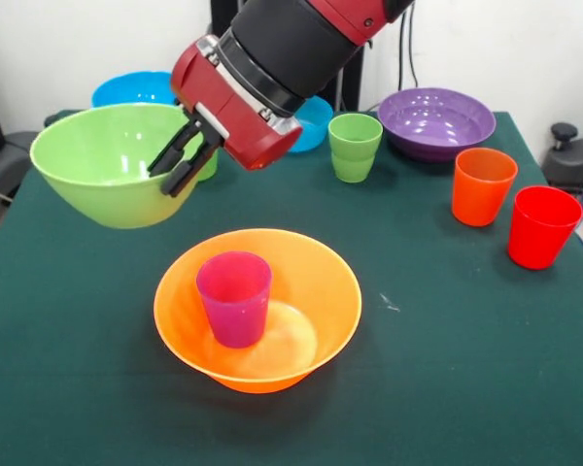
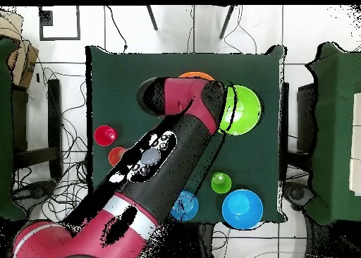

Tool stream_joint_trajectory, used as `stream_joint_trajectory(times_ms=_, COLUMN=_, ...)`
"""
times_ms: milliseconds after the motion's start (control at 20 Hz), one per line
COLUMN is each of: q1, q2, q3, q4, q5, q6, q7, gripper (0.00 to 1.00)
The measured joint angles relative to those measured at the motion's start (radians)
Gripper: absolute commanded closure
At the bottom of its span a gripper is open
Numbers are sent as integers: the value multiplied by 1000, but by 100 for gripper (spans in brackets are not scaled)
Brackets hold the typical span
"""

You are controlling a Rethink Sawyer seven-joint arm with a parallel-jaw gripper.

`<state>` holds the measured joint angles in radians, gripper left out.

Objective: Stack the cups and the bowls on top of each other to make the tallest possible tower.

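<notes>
My gripper [image 1: 165, 180] is shut on the right rim of the lime green bowl [image 1: 102, 165], one finger inside and one outside. The bowl hangs tilted at the left, apparently off the table, and shows beside the arm from above [image 2: 243, 111]. At the table's middle the big orange bowl [image 1: 311, 282] holds an upright purple cup [image 1: 233, 296]. A green cup [image 1: 355, 146], an orange cup [image 1: 483, 184] and a red cup [image 1: 542, 225] stand to the right. A second green cup [image 1: 209, 167] peeks out behind the fingers.
The purple bowl [image 1: 435, 121] sits at the back right. A large blue bowl [image 1: 131, 89] is behind the green bowl, and a smaller blue bowl [image 1: 319, 121] is behind the wrist. The dark green table [image 1: 447, 369] ends just right of the red cup.
</notes>
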<state>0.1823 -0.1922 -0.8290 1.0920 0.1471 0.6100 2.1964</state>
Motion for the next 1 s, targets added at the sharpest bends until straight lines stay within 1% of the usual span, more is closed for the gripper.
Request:
stream_joint_trajectory(times_ms=500, q1=40, q2=59, q3=-95, q4=-52, q5=5, q6=102, q7=0, gripper=100)
stream_joint_trajectory(times_ms=650, q1=42, q2=70, q3=-109, q4=-65, q5=12, q6=119, q7=0, gripper=100)
stream_joint_trajectory(times_ms=1000, q1=39, q2=81, q3=-111, q4=-81, q5=44, q6=122, q7=0, gripper=100)
